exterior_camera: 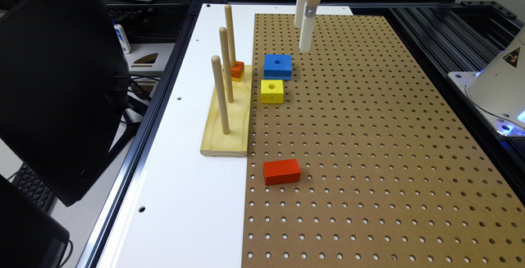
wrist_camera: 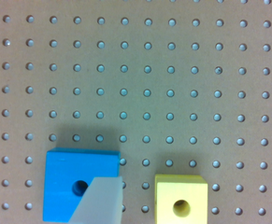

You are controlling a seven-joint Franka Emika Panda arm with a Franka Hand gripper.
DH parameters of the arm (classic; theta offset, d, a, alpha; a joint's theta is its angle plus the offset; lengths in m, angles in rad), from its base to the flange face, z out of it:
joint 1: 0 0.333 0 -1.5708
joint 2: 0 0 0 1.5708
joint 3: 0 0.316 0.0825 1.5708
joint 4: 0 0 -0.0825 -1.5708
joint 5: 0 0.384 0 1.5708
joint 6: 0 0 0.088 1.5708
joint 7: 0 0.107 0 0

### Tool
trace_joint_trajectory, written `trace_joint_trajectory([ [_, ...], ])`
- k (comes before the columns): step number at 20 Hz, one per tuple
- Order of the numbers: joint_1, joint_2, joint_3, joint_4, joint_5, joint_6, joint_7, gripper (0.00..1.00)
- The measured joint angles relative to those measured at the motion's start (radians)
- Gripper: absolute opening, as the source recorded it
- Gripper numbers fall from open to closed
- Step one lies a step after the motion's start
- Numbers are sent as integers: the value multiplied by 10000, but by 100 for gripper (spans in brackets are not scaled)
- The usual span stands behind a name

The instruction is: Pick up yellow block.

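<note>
Gripper hangs well above the pegboard, white and slim, beside the blue block on the exterior view's right. In the wrist view one pale fingertip crosses the blue block's corner and another sliver shows at the far edge, with the yellow block between them, so the jaws look spread wide and are holding nothing.

That yellow block sits flat on the board, just in front of the blue one with a narrow gap between them, and just beside the wooden peg base. From the tool it lies lower and toward the exterior view's left and nearer the camera, so I'd judge the coming move to be a short shift that way before a descent. It is nearly square on top, with no strong long axis.

It looks like painted wood, smooth and matte, crisp-edged, with a round hole through the top. The blue one is the same sort, a bit larger. A red block, with no hole that I can see, lies well apart. The board is dull brown hardboard dotted with holes.
</note>
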Motion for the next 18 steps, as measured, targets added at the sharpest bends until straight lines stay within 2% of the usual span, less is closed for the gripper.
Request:
trace_joint_trajectory([
  [4,2,14,29,38,2,18,13,100],
  [9,9,50,194,211,4,18,173,100],
  [10,9,129,220,320,4,18,187,100],
  [15,8,534,230,721,4,18,190,100],
  [18,8,724,230,797,4,36,190,100],
])
